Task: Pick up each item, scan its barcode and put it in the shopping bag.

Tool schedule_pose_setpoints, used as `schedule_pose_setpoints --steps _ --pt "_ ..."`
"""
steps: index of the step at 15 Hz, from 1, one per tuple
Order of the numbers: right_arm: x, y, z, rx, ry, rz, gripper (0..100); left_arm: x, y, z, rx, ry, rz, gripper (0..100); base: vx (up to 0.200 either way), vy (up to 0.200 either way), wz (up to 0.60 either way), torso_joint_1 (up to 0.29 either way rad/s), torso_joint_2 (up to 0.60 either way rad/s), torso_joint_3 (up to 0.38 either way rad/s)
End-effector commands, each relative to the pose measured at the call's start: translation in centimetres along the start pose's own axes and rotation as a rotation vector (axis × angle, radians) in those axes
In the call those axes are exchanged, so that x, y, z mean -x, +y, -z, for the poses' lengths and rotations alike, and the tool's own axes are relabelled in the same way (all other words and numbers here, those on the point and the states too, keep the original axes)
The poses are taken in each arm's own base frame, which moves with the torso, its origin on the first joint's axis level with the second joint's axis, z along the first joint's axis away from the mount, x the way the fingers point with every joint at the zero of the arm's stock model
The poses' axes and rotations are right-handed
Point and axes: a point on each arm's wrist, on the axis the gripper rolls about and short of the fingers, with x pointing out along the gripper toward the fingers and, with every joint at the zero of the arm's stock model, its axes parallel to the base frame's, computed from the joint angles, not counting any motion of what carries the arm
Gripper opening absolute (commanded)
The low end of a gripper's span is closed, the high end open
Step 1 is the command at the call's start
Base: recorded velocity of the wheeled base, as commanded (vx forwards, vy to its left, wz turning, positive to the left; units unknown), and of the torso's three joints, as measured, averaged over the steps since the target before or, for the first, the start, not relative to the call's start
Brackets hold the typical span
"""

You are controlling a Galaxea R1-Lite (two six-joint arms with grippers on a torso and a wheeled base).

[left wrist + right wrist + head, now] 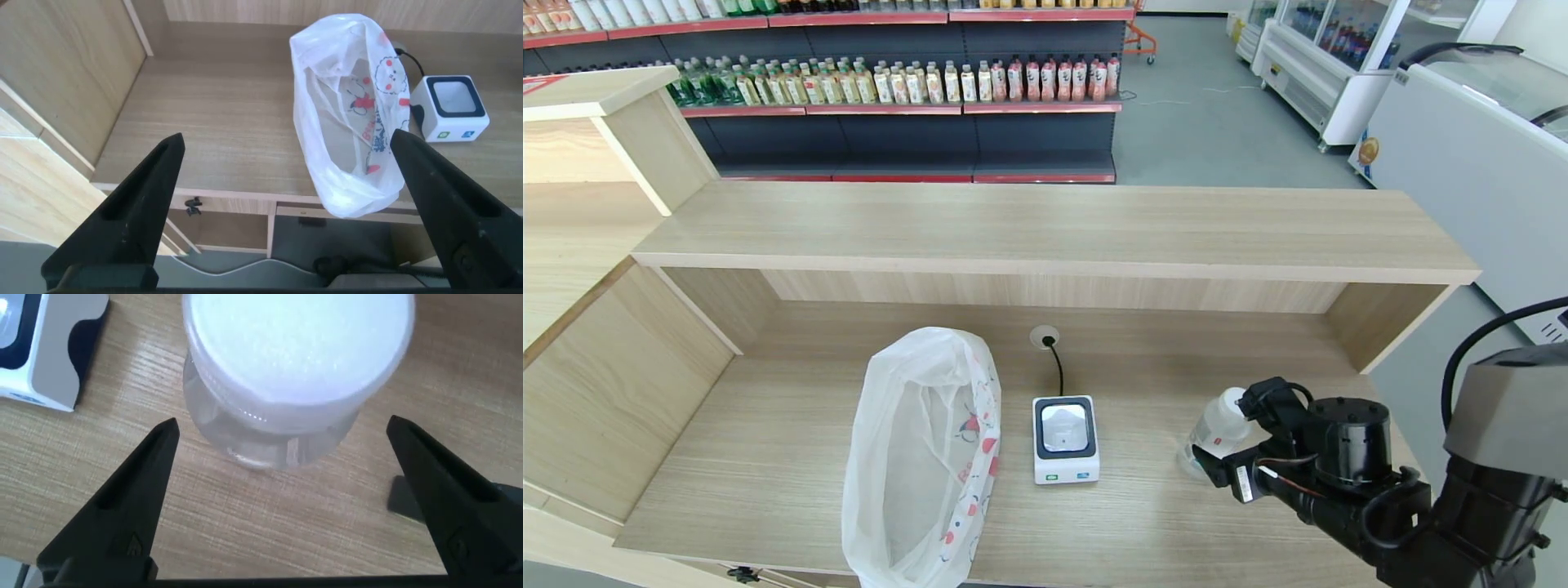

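Observation:
A clear plastic bottle [1217, 429] with a white cap [298, 343] stands upright on the wooden counter [768, 457], right of the scanner. My right gripper [1227, 445] is open right by it, one finger on each side [282, 506]. The white barcode scanner [1065, 438] sits mid-counter, its dark window facing up. A white plastic shopping bag [923, 457] with red print stands open to the left of the scanner; the same shopping bag [351, 114] and scanner [452, 106] show in the left wrist view. My left gripper [290, 200] is open, held off the counter's near edge.
A raised wooden ledge [1054, 233] runs along the back of the counter, with side walls left and right. The scanner's black cable [1058, 359] leads to a hole in the counter. Shelves of bottles [898, 82] and freezers [1462, 139] stand beyond.

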Motion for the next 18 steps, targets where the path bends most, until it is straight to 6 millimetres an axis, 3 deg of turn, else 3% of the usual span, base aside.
schedule_pose_setpoints --steps 1,11,16,17,18 --pt "-1.2 0.3 0.5 0.004 -0.003 -0.009 100 0.0 0.0 0.0 0.0 0.0 -0.001 100 0.0 0.0 0.0 0.0 0.0 0.0" --pt "-5.1 1.2 -0.2 0.016 -0.091 -0.042 100 0.0 0.0 0.0 0.0 0.0 -0.001 100 0.0 0.0 0.0 0.0 0.0 0.0" --pt "-5.4 1.2 -0.9 0.017 -0.123 -0.063 100 0.0 0.0 0.0 0.0 0.0 -0.001 100 0.0 0.0 0.0 0.0 0.0 0.0" --pt "-5.3 1.0 -1.1 0.013 -0.132 -0.059 0 0.0 0.0 0.0 0.001 0.0 -0.001 100 0.0 0.0 0.0 0.0 0.0 0.0" --pt "-5.3 0.8 -1.2 0.013 -0.133 -0.056 0 0.0 0.0 0.0 0.001 0.0 0.001 100 0.0 0.0 0.0 0.0 0.0 0.0"
